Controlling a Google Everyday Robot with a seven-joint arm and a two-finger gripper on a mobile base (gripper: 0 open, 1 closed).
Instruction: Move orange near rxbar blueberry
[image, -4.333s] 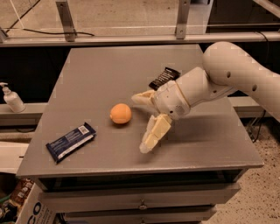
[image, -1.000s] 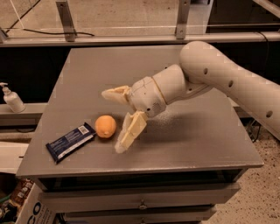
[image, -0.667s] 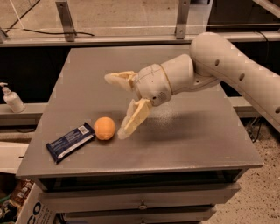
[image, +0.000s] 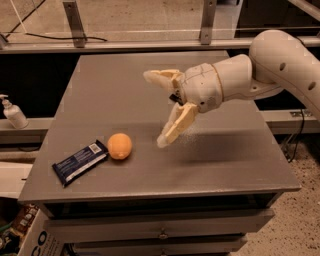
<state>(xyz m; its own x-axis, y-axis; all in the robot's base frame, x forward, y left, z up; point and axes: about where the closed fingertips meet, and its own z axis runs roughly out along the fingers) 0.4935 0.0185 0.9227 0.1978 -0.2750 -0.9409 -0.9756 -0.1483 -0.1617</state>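
The orange (image: 120, 146) sits on the grey table (image: 225, 155) near its front left. It touches or nearly touches the right end of the rxbar blueberry (image: 80, 162), a dark blue bar with a white label patch lying flat at the front left corner. My gripper (image: 156, 109) is open and empty, raised above the table's middle, to the right of the orange and above it. Its cream fingers (image: 175, 125) are spread wide apart.
A white pump bottle (image: 12, 114) stands on a ledge left of the table. A metal rail with posts (image: 75, 22) runs behind the table. A cardboard box (image: 30, 237) sits on the floor at front left. Drawers are below the tabletop.
The gripper has moved up and to the right, away from the orange beside the blue bar. The orange stays put.
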